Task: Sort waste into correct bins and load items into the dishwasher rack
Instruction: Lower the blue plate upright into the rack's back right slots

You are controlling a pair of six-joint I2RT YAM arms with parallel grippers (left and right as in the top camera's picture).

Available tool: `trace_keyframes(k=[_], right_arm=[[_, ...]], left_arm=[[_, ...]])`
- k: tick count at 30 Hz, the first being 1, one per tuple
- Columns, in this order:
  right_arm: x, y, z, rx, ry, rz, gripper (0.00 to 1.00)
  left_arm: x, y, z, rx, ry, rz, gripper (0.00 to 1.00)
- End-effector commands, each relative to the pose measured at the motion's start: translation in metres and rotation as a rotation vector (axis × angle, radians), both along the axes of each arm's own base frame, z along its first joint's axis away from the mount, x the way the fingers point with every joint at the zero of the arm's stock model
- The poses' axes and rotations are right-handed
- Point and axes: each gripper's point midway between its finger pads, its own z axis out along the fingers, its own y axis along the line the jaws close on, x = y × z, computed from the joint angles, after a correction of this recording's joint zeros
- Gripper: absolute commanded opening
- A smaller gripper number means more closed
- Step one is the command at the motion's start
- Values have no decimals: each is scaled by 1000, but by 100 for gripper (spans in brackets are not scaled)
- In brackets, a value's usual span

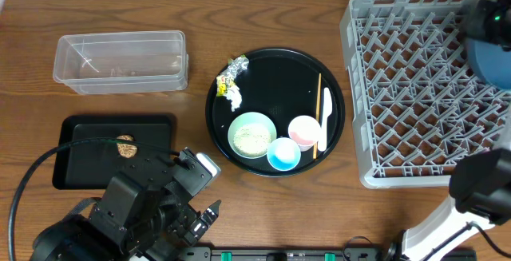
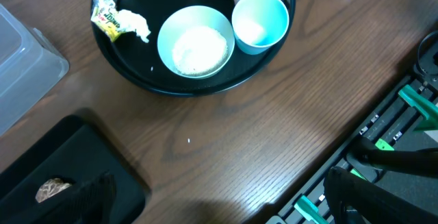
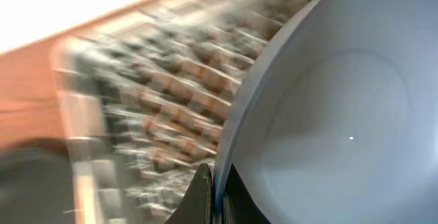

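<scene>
My right gripper (image 1: 489,20) is shut on the rim of the dark blue plate (image 1: 489,63), holding it on edge over the far right of the grey dishwasher rack (image 1: 415,85). In the right wrist view the jaws (image 3: 217,191) pinch the plate (image 3: 328,114) above the blurred rack (image 3: 157,94). My left gripper (image 1: 206,213) is open and empty near the table's front edge. The brown lump (image 1: 125,145) lies in the shallow black tray (image 1: 88,165). The clear tub (image 1: 120,60) stands behind it. The foil and yellow wrapper (image 1: 233,71) and white paper (image 1: 233,97) lie on the round tray.
The round black tray (image 1: 275,61) holds the green bowl (image 1: 252,133) with rice-like grains, pink cup (image 1: 303,131), light blue cup (image 1: 283,153), white knife (image 1: 326,111) and chopsticks (image 1: 318,93). The left wrist view shows the bowl (image 2: 195,40) and blue cup (image 2: 260,22).
</scene>
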Motion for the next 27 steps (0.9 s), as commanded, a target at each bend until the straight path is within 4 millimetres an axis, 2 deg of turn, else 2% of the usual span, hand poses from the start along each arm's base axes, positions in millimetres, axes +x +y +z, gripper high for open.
trace_keyframes(k=[1,3,5,9,14,20,23,27], right_arm=[[6,61,51,380,-205,250,1],[4,81,71,508,-274,368,1],[1,89,75,558,-299,432,2],[1,93,62,585,-283,475,1],[4,106,51,763,-308,585,1],[18,99,13,821,-241,543,1],[22,96,3,809,-224,525,1],[29,74,-18,706,-168,412,1]], left_arm=[[1,1,-2,3,4,12,98],[1,1,-2,3,4,12,98],[1,1,-2,3,4,12,98],[1,1,-2,3,4,12,98],[1,1,-2,3,3,12,98],[1,1,-2,2,3,12,98],[2,1,-1,-1,-1,12,98],[2,0,-1,-1,-2,12,98]])
